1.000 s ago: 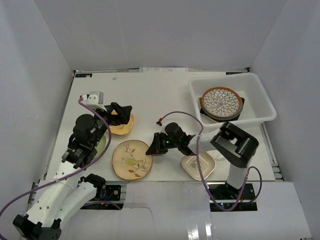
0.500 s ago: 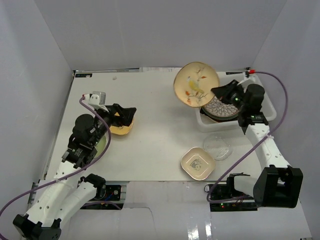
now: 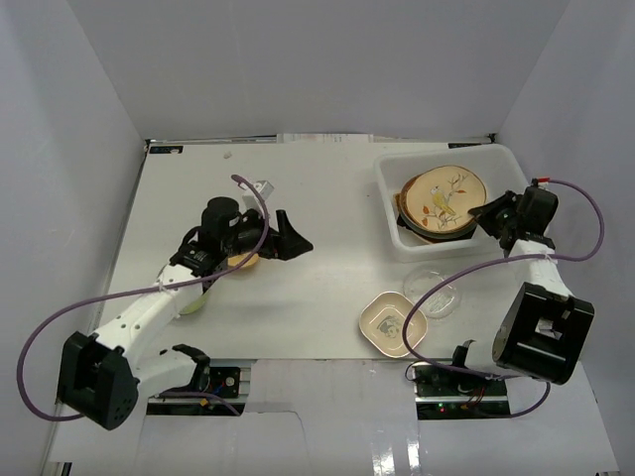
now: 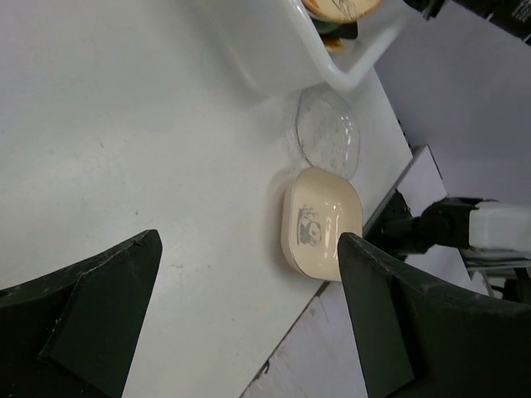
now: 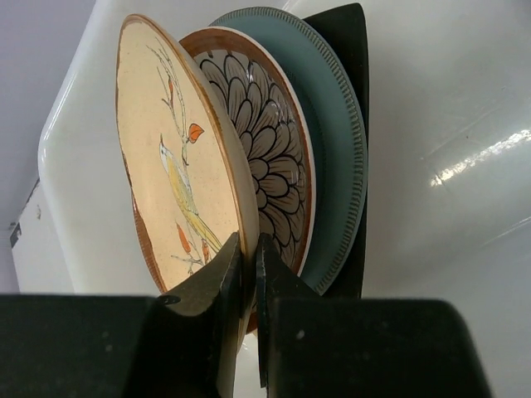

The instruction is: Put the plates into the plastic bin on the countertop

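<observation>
Top view: the right gripper (image 3: pixel 493 213) pinched the rim of the bird-painted plate (image 3: pixel 443 201), which sat over the stack inside the plastic bin (image 3: pixel 516 177), far right. The left gripper (image 3: pixel 288 238) hung spread wide and empty above the countertop (image 3: pixel 327 188).

Left wrist view: the panda dish (image 4: pixel 323 224) and the clear glass plate (image 4: pixel 328 131) lay outside the bin.

Right wrist view: the plate stood tilted off the flower-patterned plate (image 5: pixel 265 157). Recommendation: lower it flat before releasing.

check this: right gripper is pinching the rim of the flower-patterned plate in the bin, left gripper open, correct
No. The right gripper pinches the rim of the bird-painted plate, not the flower-patterned plate, which sits beneath it in the plastic bin; the right wrist view shows this. The left gripper is open.
</observation>
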